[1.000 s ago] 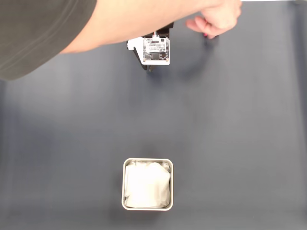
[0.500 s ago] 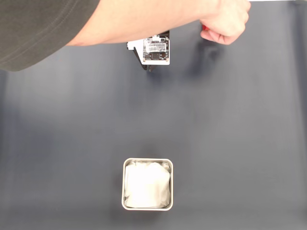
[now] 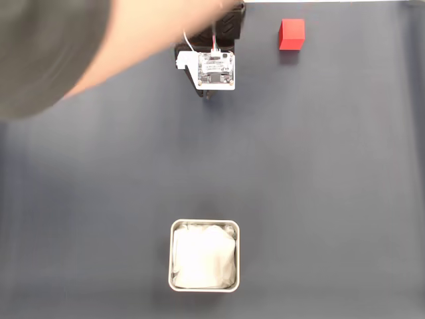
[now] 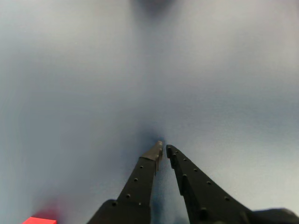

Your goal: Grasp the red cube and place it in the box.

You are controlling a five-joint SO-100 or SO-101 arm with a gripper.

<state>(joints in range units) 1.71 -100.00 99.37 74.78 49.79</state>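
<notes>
1. A second ago a person's hand was closed over something at the far edge of the mat, to the right of my claw in the fixed view. Now the hand is gone from that spot and the red cube sits there alone, flat on the mat and touching nothing.

2. That means the cube is set out for me and the grasp can begin; nothing of the task is done yet.

3. My claw is nearly closed, the 2 tips almost meeting with a thin gap between them, and it holds nothing. It hangs just above the dark mat.

4. In the wrist view the cube shows as a red sliver at the bottom left corner, behind and to the side of my tips, so I judge I must swing toward it and open before coming down.

5. The box lies well ahead of my claw across the bare mat, white paper inside and no cube in it.

6. The person's arm and dark sleeve reach over my arm in the fixed view; I judge that is the 1 thing that could get in my way. The path to the cube itself looks free.
</notes>
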